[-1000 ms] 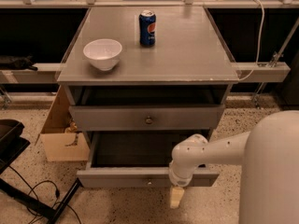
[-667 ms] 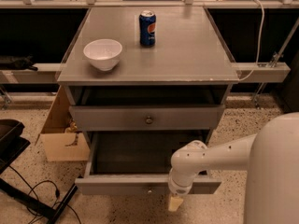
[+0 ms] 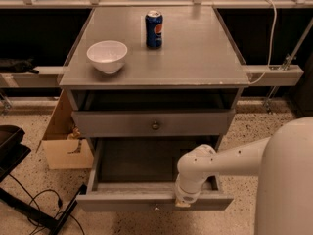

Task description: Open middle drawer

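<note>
The middle drawer, grey and flat-fronted with a small round metal knob at its centre, is seen pulled well out, and its dark inside is shown from above. The gripper is found at the upper edge of its front board, right of centre. The knob is placed just left of the gripper and slightly lower.

middle drawer stands pulled well out, dark inside showing. gripper sits down at its front edge, just right of the knob. white bowl and blue can up on the cabinet top.
</note>
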### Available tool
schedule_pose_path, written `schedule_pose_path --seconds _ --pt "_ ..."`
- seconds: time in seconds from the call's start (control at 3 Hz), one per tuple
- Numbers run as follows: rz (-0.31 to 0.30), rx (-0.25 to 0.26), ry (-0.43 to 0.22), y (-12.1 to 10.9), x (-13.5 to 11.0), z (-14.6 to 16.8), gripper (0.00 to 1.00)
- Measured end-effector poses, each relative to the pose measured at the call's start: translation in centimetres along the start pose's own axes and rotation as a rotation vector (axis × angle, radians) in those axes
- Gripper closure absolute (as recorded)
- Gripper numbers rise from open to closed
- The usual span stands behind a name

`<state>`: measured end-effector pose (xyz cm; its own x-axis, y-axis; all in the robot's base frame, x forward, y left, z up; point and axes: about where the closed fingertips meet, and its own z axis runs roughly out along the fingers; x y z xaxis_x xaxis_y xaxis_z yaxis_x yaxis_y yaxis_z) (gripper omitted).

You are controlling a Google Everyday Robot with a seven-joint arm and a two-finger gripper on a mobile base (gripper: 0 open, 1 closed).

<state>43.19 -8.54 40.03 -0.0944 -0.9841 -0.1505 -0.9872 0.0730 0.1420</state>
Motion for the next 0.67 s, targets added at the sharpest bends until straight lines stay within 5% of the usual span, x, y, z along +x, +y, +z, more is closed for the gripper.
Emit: schedule_pose_path --seconds 0.33,0.67 --pt "0.013 -0.009 0.000 0.11 0.11 -0.28 1.00" --pt "0.013 -0.009 0.000 -0.27 0.11 -0.33 1.00"
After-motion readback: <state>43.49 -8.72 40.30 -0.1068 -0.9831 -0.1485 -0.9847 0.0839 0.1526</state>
